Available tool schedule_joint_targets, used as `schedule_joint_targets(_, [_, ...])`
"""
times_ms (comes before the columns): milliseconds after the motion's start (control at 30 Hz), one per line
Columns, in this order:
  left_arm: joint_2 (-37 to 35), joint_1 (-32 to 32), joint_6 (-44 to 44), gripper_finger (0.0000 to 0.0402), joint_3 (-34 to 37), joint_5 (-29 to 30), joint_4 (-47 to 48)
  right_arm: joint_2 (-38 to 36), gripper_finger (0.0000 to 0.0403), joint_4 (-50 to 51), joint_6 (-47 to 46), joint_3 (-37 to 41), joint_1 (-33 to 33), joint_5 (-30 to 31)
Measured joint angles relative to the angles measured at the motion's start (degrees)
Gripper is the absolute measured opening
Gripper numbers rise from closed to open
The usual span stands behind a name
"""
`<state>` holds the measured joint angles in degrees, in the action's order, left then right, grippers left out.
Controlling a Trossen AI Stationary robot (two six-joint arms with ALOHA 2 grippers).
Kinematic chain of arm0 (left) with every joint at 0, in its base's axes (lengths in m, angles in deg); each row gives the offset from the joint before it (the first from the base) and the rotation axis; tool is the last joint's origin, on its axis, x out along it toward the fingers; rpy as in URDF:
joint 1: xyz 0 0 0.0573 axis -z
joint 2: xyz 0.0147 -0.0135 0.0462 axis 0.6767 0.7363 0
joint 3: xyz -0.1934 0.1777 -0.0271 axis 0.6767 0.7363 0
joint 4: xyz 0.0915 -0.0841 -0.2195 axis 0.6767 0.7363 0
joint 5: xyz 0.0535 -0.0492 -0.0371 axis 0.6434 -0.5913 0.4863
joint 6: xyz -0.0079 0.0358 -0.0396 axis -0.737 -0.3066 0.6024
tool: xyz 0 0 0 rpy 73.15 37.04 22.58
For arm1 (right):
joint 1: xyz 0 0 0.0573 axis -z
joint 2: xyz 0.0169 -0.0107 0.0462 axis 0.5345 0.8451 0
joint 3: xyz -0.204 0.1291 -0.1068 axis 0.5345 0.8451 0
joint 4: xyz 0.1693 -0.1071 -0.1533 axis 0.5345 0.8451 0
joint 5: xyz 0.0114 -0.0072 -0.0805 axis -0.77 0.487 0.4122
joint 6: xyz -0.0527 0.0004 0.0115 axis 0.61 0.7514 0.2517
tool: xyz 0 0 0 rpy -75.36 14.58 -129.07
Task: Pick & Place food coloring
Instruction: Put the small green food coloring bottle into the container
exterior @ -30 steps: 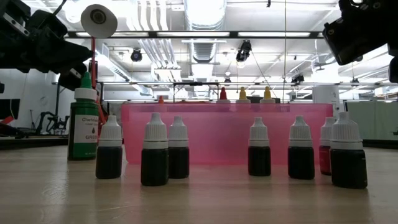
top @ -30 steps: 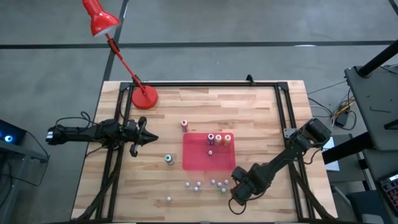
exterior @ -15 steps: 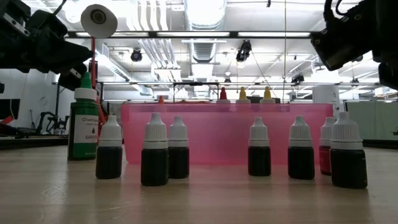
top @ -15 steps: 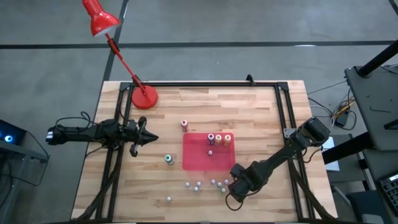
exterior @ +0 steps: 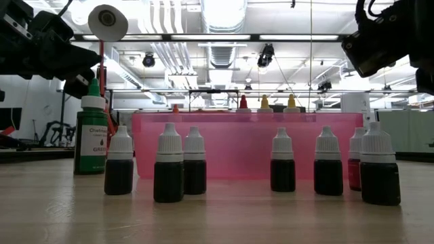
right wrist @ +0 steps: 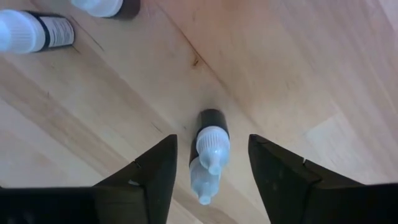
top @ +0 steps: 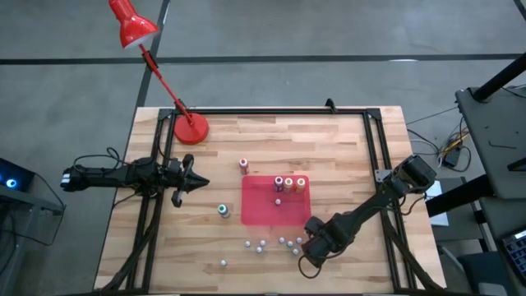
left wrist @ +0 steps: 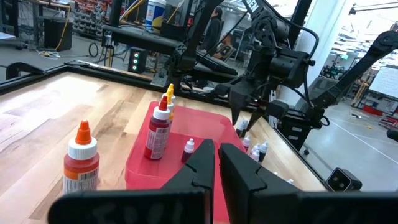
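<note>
A: Where is the food coloring?

B: One small white-capped bottle stands on the wooden table directly between the fingers of the right gripper, near the red mat. The jaws stand apart around it, nothing gripped.

A: The risk?

B: Another bottle appears just behind it; closing could catch both or topple one.

A: The other arm?

B: The left gripper waits clenched and empty, at the table's left side.
</note>
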<state>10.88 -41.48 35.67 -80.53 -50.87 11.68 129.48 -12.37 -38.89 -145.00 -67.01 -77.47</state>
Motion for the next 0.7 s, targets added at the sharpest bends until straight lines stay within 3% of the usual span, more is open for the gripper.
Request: schedule_joint_targets(700, [0.0, 0.0, 0.0, 0.0, 0.0, 0.0, 0.0, 0.0, 0.012, -0.2, -0.4, 1.0, 0.1, 0.2])
